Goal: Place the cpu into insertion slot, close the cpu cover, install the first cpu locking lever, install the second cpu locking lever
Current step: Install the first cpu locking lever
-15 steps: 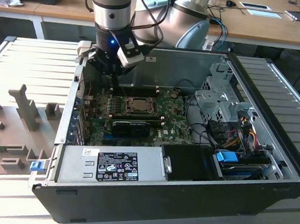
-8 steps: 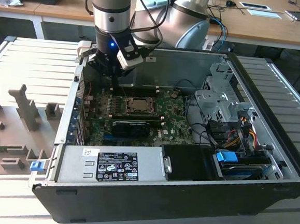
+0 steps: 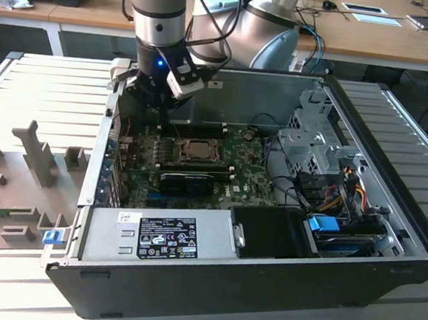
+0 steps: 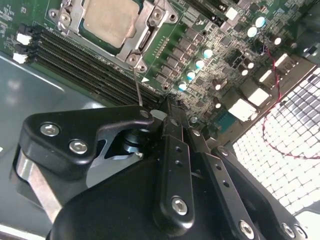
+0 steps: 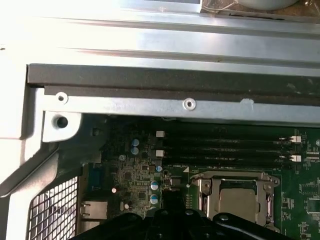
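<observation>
**Inspector:** Begin at the front of the open computer case (image 3: 212,278).

**Assessor:** Nearest is the grey power supply (image 3: 156,233), label up, along the front wall. Behind it a long black card (image 3: 186,180) lies across the green board (image 3: 249,181).

**Inspector:** Location of the chip?

**Assessor:** The cpu (image 3: 198,150) sits flat in the insertion slot (image 4: 132,60), just beyond the card. In both wrist views its pale metal top shows through the window of the cpu cover (image 5: 206,191), which lies down over the chip's edges.

**Inspector:** Levers?

**Assessor:** In the second wrist view one thin metal rod (image 4: 138,87) runs from the slot's corner towards the hand (image 4: 165,112). Whether the two touch, I cannot tell.

**Inspector:** State of the hand?

**Assessor:** It is pressed together, with nothing in it. In the exterior view it hangs over the rear of the board, beyond the slot and towards the exterior view's left, near the case's back wall.

**Inspector:** Outside the case?

**Assessor:** The case rests on a pale slatted surface (image 3: 42,80). Grey fixtures (image 3: 32,160) stand on it at the exterior view's left.
</observation>
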Controlling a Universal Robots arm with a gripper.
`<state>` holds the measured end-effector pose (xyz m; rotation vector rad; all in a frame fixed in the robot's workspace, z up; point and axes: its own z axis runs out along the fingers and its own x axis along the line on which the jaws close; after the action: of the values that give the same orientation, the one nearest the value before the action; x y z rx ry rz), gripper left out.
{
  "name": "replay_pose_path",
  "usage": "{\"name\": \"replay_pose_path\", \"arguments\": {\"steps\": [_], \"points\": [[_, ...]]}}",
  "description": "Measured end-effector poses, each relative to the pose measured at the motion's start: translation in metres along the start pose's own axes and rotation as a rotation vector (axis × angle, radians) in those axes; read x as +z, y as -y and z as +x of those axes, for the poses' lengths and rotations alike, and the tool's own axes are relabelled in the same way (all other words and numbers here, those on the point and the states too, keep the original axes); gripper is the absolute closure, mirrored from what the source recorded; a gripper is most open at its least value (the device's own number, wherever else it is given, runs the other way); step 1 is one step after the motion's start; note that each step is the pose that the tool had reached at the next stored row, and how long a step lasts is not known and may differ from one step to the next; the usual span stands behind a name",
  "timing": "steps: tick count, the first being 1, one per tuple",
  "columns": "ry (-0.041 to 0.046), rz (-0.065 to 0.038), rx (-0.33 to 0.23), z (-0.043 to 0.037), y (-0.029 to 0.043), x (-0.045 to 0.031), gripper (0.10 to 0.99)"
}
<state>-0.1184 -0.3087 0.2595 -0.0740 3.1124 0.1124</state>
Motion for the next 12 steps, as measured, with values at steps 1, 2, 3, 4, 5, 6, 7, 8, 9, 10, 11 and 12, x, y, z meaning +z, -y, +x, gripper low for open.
{"name": "replay_pose_path", "arguments": {"steps": [1, 2, 3, 4, 5, 6, 7, 8, 9, 10, 11, 12], "points": [[0.0000, 0.000, 0.000, 0.0000, -0.0014, 0.0003, 0.980], [0.0000, 0.000, 0.000, -0.0001, -0.0019, 0.0004, 0.980], [0.0001, 0.000, 0.000, -0.0001, -0.0027, 0.0005, 0.980], [0.0001, 0.000, 0.000, -0.0005, -0.0041, 0.0007, 0.980], [0.0000, 0.000, 0.000, -0.0011, -0.0059, 0.0008, 0.980], [0.0001, 0.000, 0.000, -0.0013, -0.0065, 0.0009, 0.980], [0.0001, 0.000, 0.000, -0.0016, -0.0071, 0.0010, 0.980], [0.0001, 0.000, 0.000, -0.0020, -0.0075, 0.0011, 0.980], [0.0000, 0.000, 0.000, -0.0023, -0.0080, 0.0012, 0.980], [-0.0001, 0.000, 0.000, -0.0027, -0.0084, 0.0013, 0.980], [-0.0001, 0.000, 0.000, -0.0031, -0.0085, 0.0014, 0.980], [0.0000, 0.000, 0.000, -0.0036, -0.0087, 0.0015, 0.980]]}}
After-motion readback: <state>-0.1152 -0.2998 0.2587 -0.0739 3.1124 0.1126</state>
